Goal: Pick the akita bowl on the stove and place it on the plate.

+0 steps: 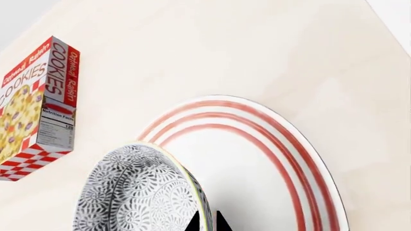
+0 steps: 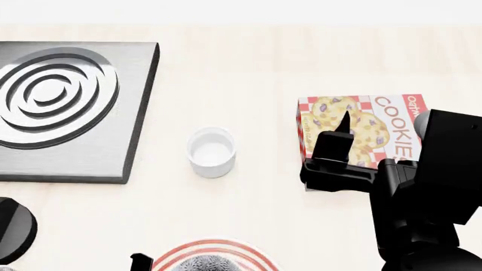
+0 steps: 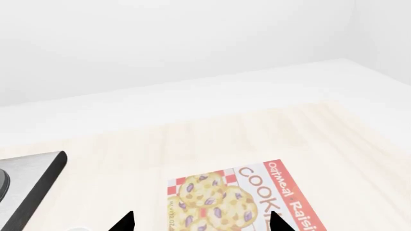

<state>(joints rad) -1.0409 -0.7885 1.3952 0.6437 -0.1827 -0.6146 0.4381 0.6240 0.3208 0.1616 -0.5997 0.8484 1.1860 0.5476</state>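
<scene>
The akita bowl [image 1: 138, 192], white with a fine grey-black pattern, hangs tilted over the near side of the plate [image 1: 257, 159], a large white plate with red rings. My left gripper [image 1: 207, 224] is shut on the akita bowl's rim, one fingertip on each side of the wall. In the head view only the tops of the akita bowl [image 2: 205, 263] and the plate [image 2: 214, 250] show at the bottom edge. Nothing stands on the rings of the stove [image 2: 64, 107] at the far left. My right gripper [image 3: 200, 222] is open above the cookie box.
A box of oatmeal raisin cookies [image 2: 362, 130] lies at the right under my right arm [image 2: 421, 192]. A small plain white cup [image 2: 211, 151] stands between the stove and the box. The stove's black knob [image 2: 13, 228] is at the left edge.
</scene>
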